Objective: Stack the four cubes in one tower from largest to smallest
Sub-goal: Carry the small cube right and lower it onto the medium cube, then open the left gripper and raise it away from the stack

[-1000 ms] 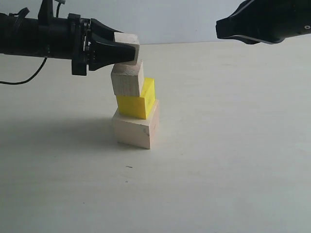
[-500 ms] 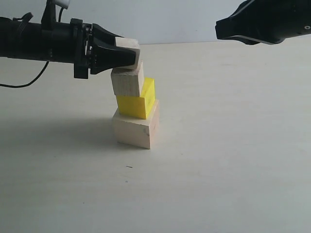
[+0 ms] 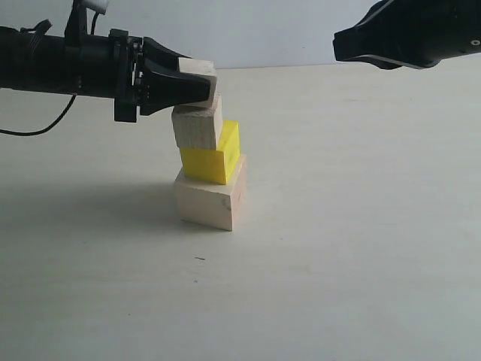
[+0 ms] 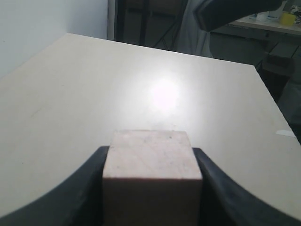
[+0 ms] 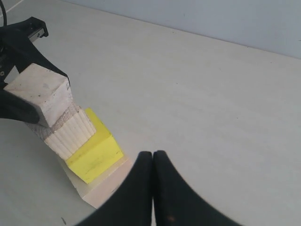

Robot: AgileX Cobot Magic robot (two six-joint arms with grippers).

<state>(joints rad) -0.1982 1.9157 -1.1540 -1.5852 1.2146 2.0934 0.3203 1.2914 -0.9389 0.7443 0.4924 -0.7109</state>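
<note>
Item: tiny pale wood cube (image 4: 151,165), pinched by left gripper (image 3: 197,84) just above smaller pale wood cube (image 3: 197,126); right gripper (image 5: 153,162) pressed together.

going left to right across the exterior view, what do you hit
left gripper holding a small wood cube → stack of three cubes under that cube → right gripper

A pale cream matte tabletop (image 3: 361,248) fills most of the exterior frame, under a plain blue-grey wall (image 3: 270,30) along the top. A small dark speck (image 3: 199,259) lies lower centre-left; a soft grey shadow (image 3: 83,207) spreads mid-left.
</note>
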